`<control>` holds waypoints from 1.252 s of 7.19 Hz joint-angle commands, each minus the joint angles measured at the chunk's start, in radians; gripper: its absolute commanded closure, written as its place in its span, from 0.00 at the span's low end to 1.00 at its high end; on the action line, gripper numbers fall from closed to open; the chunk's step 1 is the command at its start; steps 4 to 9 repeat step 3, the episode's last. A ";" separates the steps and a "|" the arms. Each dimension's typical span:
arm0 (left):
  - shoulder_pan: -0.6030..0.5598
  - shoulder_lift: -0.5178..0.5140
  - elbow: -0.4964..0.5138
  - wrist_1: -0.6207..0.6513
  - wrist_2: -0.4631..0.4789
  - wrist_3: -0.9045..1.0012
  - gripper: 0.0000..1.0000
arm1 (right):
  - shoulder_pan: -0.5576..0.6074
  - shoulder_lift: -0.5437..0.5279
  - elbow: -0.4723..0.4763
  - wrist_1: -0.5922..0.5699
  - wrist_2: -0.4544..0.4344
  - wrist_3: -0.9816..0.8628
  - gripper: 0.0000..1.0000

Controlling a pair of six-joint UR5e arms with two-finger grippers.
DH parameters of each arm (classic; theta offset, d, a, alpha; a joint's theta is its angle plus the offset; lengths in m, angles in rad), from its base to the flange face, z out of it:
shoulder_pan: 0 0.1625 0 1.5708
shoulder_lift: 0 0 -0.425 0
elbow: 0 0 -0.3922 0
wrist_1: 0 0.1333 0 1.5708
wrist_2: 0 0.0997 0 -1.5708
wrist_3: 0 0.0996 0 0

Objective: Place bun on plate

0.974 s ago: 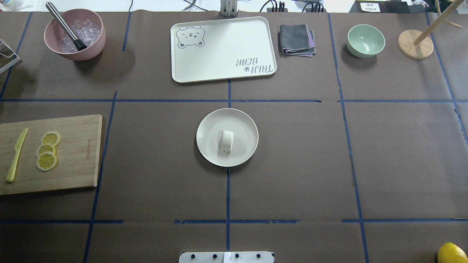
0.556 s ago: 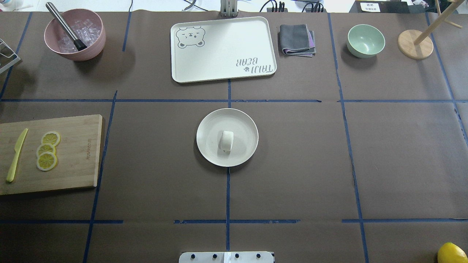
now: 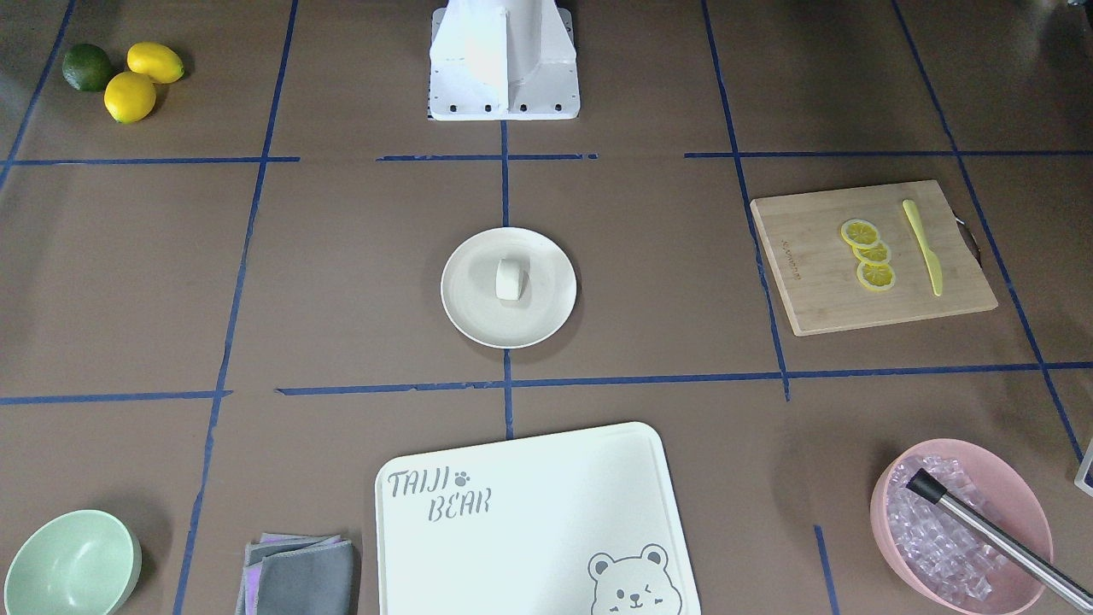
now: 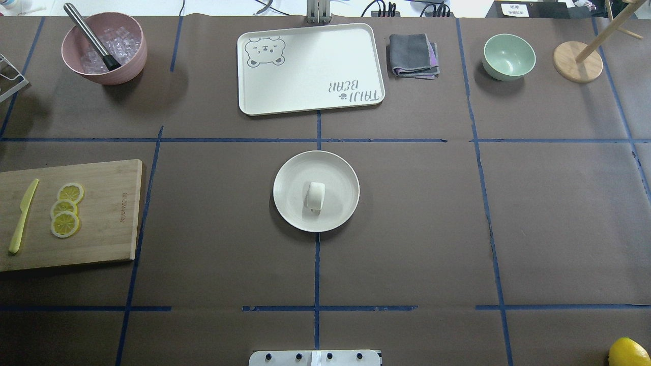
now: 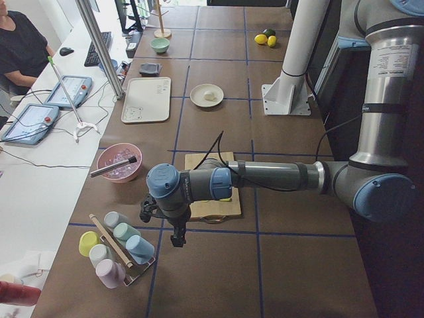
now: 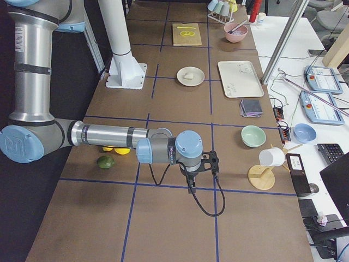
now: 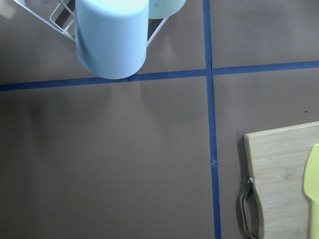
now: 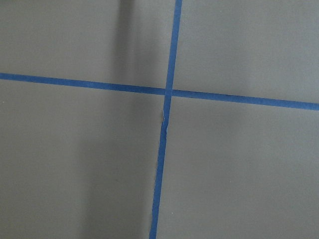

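Observation:
The small white bun rests near the middle of the round cream plate, at the centre of the table. Neither gripper is near it. Only the side views show them: my left gripper hangs over the table's left end beside the cup rack, and my right gripper hangs over the table's right end. Both are open. No fingers appear in either wrist view. From the sides, the bun lies far from both arms.
A bear-print tray, grey cloth and green bowl line the far side. Pink bowl of ice is far left. Cutting board holds lemon slices and a yellow knife. Cup rack stands beside the left gripper.

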 commanded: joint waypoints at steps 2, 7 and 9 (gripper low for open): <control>0.000 0.000 0.001 0.000 0.000 0.000 0.00 | 0.000 0.000 0.001 0.000 0.000 0.000 0.00; 0.000 -0.002 0.001 0.000 0.000 0.000 0.00 | 0.000 0.002 0.001 0.000 0.000 0.004 0.00; 0.000 -0.002 0.001 0.000 0.000 0.000 0.00 | 0.000 0.002 0.001 0.000 0.000 0.004 0.00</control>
